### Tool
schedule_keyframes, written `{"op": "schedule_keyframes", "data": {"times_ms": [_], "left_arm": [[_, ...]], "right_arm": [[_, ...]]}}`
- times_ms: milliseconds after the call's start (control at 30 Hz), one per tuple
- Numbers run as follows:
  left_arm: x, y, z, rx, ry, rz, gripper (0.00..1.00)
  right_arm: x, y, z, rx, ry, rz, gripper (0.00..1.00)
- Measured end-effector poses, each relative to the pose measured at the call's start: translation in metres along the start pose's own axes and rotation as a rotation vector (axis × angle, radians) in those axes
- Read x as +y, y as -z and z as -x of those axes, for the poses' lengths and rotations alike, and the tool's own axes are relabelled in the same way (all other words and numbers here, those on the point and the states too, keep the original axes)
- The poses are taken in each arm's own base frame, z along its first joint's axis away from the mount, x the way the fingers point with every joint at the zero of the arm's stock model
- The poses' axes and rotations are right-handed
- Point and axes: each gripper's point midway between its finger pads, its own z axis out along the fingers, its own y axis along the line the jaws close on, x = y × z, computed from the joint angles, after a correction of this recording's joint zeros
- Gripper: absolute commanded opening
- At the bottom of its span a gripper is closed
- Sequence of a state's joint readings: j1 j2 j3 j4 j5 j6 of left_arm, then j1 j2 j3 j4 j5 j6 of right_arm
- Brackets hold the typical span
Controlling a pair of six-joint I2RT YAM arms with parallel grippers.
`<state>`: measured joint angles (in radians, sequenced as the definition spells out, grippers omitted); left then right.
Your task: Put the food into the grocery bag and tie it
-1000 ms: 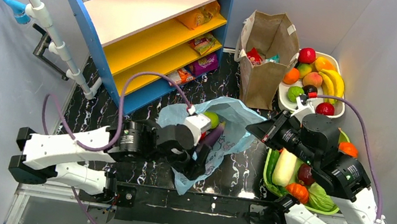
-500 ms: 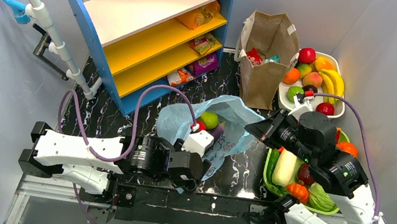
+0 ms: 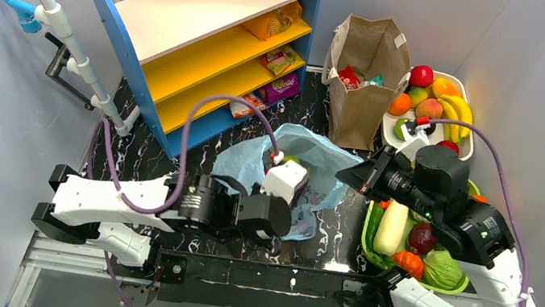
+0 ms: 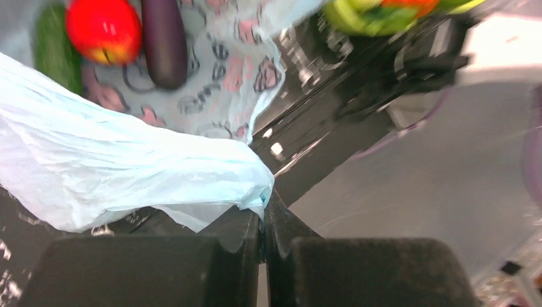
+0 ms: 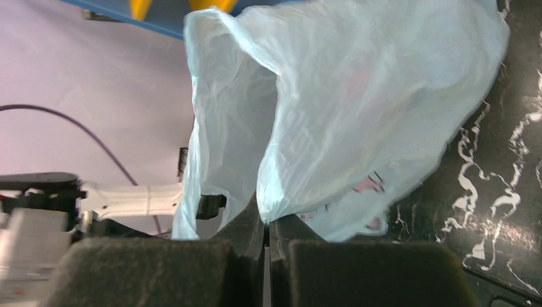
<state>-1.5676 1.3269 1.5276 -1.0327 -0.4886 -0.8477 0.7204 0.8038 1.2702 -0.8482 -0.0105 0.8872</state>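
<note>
Left gripper (image 4: 263, 214): its fingers are pressed together on a thin fold at the edge of the grocery bag (image 4: 128, 173), on the bag's near side.
Right gripper (image 5: 265, 220): it is clamped on the bag's film at the opposite, right-hand side, and the plastic rises in a loose sheet from between the fingers.
Grocery bag position: it lies crumpled on the black marbled table (image 3: 130, 157), between the two grippers and just in front of the brown paper bag (image 3: 362, 106).
Inside the bag: the left wrist view shows a red fruit (image 4: 102, 29), a purple eggplant (image 4: 164, 41) and a green piece (image 4: 51, 45). No foil packet can be made out in there.
Snack packets: a red packet (image 3: 348, 78) and a teal packet (image 3: 376, 79) sit in the mouth of the brown paper bag, well apart from the grocery bag. More packets lie on the shelf (image 3: 213, 39).
Done, as judged: some food is already bagged, and with both grippers holding opposite edges the work looks to have reached the closing stage.
Left to do: no knot is visible and the mouth looks only loosely gathered, so the two held parts have yet to be crossed and tied.
Unclear: whether either held fold is a loop handle cannot be told.
</note>
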Motion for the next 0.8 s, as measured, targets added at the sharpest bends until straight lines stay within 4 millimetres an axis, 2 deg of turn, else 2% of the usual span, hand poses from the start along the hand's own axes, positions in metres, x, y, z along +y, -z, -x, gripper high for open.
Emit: {"op": "schedule_keyframes", "data": {"times_ms": [100, 200, 333, 433, 533, 633, 800], "left_arm": [[-0.013, 0.03, 0.043, -0.099, 0.025, -0.06, 0.0], [-0.009, 0.059, 0.075, -0.181, 0.048, -0.095, 0.0], [0.021, 0.078, 0.105, -0.261, 0.097, -0.086, 0.0], [0.045, 0.089, 0.118, -0.316, 0.122, -0.08, 0.0], [0.056, 0.099, 0.117, -0.362, 0.107, -0.117, 0.01], [0.061, 0.102, 0.11, -0.386, 0.082, -0.15, 0.03], [0.053, 0.084, 0.091, -0.377, 0.044, -0.221, 0.08]], "right_arm": [[0.021, 0.016, 0.01, -0.004, 0.03, 0.047, 0.01], [0.044, 0.032, 0.023, -0.029, 0.061, 0.112, 0.01], [0.072, 0.049, 0.036, -0.043, 0.107, 0.189, 0.01], [0.091, 0.051, 0.042, -0.026, 0.146, 0.242, 0.01], [0.099, 0.039, 0.034, 0.053, 0.169, 0.271, 0.01], [0.104, 0.011, 0.014, 0.206, 0.165, 0.306, 0.01], [0.099, -0.045, -0.029, 0.502, 0.095, 0.361, 0.01]]}}
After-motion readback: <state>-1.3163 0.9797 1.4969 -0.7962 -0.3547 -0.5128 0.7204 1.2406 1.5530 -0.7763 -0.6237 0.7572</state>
